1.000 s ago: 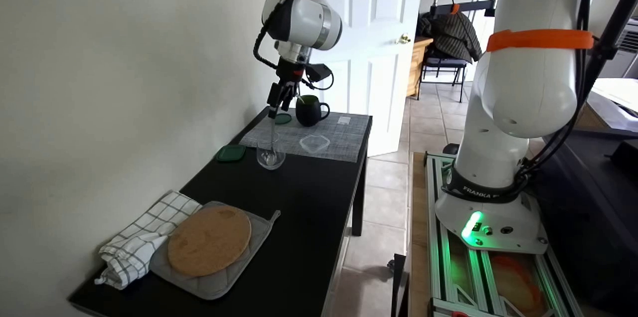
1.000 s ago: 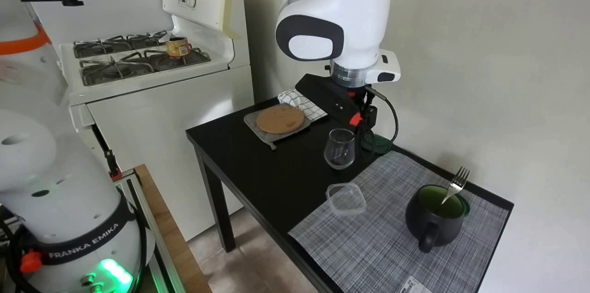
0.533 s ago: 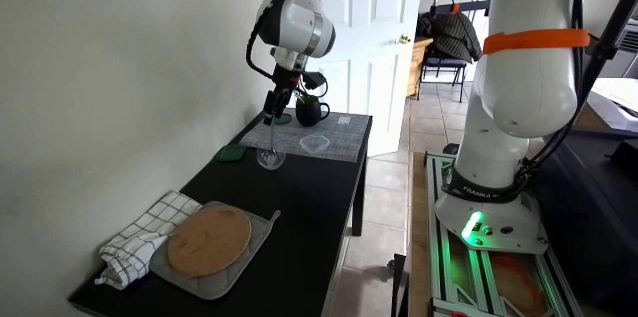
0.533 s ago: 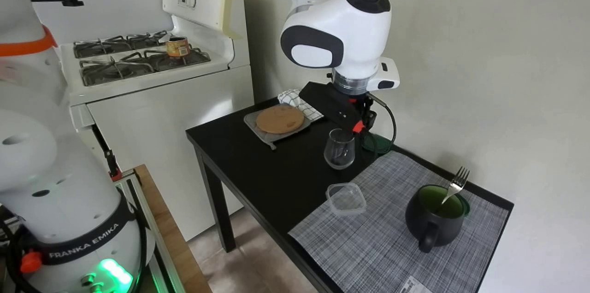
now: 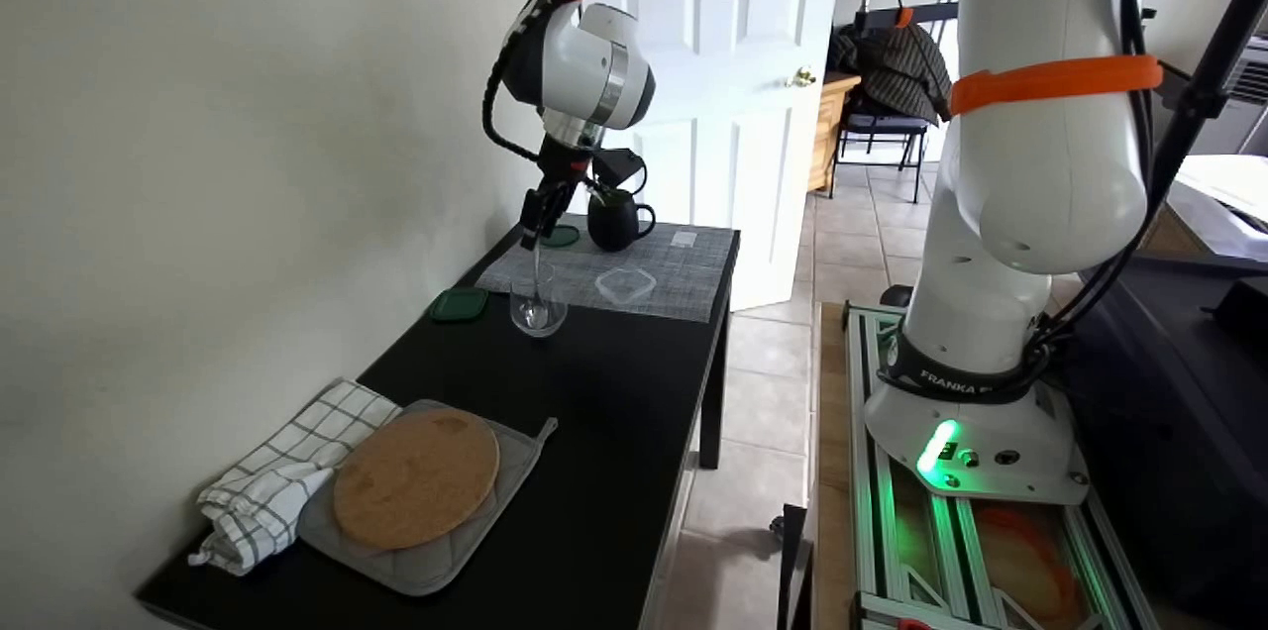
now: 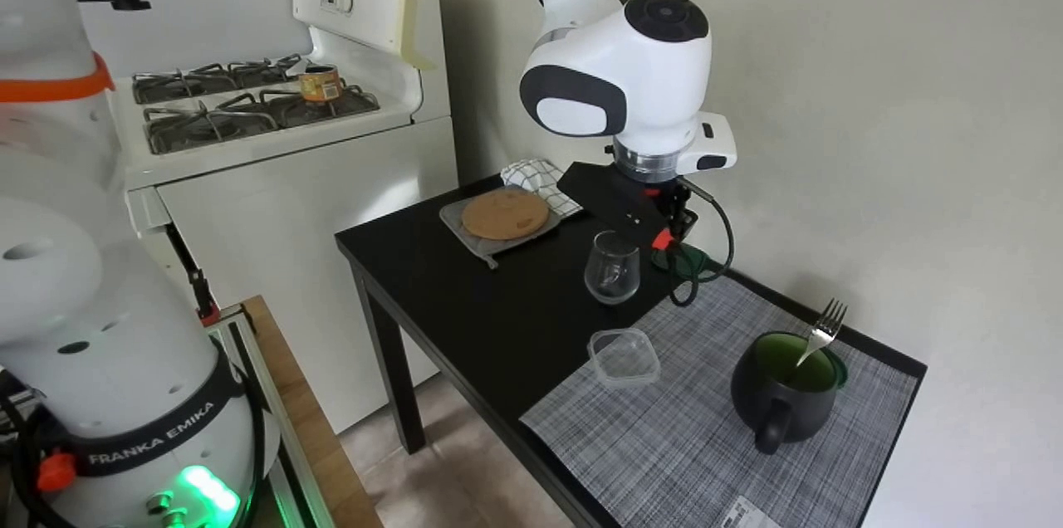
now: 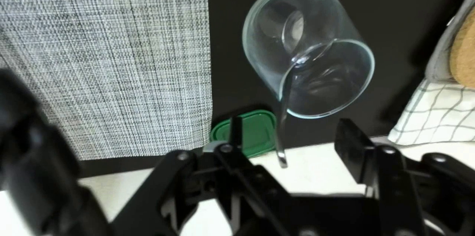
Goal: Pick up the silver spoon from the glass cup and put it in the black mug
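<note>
Glass cup (image 7: 326, 24): landmark; holds the silver spoon (image 7: 282, 117).
Spoon from tool (image 7: 292, 137): below it, in the cup; in the wrist view the handle end shows between the spread fingers, depth cannot be told.
Spoon axis: steep, leaning; bowl down at the cup's base, handle up past its rim.
Tool state: above the cup, jaws apart, gripping nothing.
Black mug (image 6: 781, 403): well right of the cup in an exterior view.

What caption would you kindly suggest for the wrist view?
Spoon leaning out of the glass, its upper end framed by open fingers.
</note>
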`<control>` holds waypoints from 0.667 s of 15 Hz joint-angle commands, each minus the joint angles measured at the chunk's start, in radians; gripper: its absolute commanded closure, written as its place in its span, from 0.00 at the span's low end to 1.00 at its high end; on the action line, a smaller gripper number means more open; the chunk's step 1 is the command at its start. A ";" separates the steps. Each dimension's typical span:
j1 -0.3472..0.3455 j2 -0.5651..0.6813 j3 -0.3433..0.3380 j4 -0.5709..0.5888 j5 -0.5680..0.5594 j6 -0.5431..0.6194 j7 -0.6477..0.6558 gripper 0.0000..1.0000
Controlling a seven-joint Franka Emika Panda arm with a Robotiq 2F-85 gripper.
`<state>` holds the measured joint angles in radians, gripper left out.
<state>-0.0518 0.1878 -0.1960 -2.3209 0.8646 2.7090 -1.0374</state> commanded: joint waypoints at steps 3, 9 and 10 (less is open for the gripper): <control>-0.002 0.040 0.023 0.027 0.062 0.065 -0.049 0.52; 0.000 0.029 0.006 0.016 0.003 0.075 -0.038 1.00; 0.000 0.026 0.003 0.013 -0.001 0.078 -0.039 1.00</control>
<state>-0.0519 0.2141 -0.1839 -2.3024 0.8858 2.7650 -1.0672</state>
